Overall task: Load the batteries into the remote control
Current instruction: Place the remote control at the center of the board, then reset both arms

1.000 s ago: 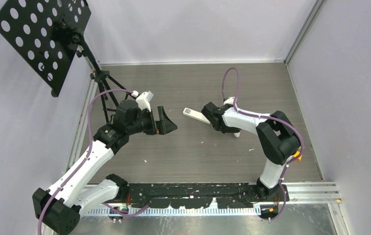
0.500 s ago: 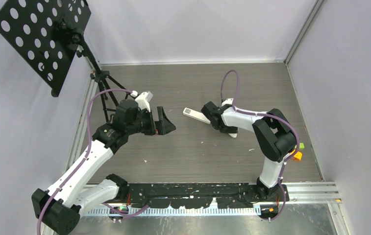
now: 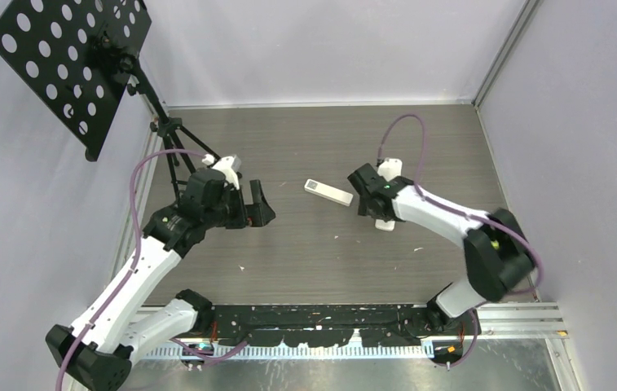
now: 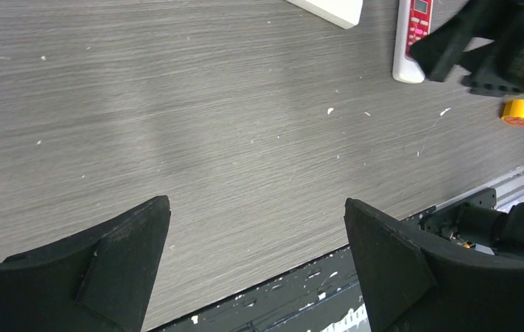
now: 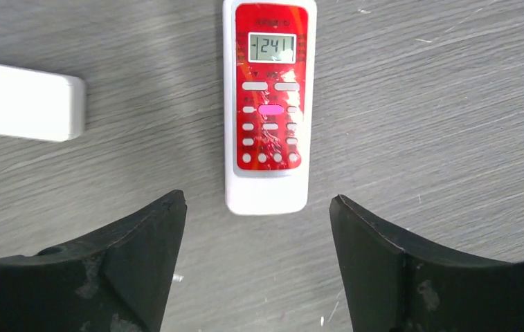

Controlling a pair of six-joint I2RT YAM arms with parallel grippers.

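- Two remotes are lying on the wood-grain table (image 3: 288,269). One is a red-faced remote (image 5: 267,104), face up with its display reading 24. The other is a slim white remote (image 5: 23,109), near it on the wrist camera's left but not touching.
- Over the red-faced remote's lower end the right gripper (image 5: 257,200) is hovering, its jaws spread wider than the body and gripping nothing. I judge it has just let go of that remote; the battery compartment would be on the hidden underside.
- Well apart from both remotes the left gripper (image 4: 255,204) is hanging over bare table, fingers wide apart and holding nothing — probably waiting to help once a remote is lifted.
- No batteries are showing in any view, so I cannot tell where they are lying. The only small item near the right arm is a yellow block (image 4: 520,113), which is not one.
- No battery compartment is showing either. Whether it is already holding cells cannot be told — though the digits on the display are hinting that it may be.
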